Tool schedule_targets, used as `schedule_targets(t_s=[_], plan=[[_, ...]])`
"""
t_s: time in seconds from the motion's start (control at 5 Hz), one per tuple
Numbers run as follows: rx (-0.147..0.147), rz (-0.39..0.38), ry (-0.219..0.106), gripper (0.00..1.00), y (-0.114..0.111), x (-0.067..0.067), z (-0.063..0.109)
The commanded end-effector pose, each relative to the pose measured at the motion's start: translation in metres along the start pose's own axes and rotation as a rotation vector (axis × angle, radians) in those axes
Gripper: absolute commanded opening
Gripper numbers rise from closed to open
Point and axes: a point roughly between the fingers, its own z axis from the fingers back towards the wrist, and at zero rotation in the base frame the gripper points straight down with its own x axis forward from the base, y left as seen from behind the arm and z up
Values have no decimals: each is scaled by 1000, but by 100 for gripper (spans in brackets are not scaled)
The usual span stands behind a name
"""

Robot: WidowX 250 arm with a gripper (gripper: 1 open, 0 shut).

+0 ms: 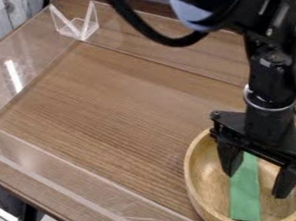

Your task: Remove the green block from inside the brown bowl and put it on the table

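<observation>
Green block lies flat inside brown bowl, at table's 5 o'clock corner. Gripper points down over block's far end w/ jaws spread wide, one finger each side, nothing gripped.
</observation>
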Motion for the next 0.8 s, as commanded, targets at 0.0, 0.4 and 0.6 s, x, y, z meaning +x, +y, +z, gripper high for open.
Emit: schedule_targets(t_s=[0.0,0.4,0.6], plan=[[-27,6,-60,100,1,6,13],[-33,6,-57,100,2,7,11],[-36,6,-55,100,3,7,9]])
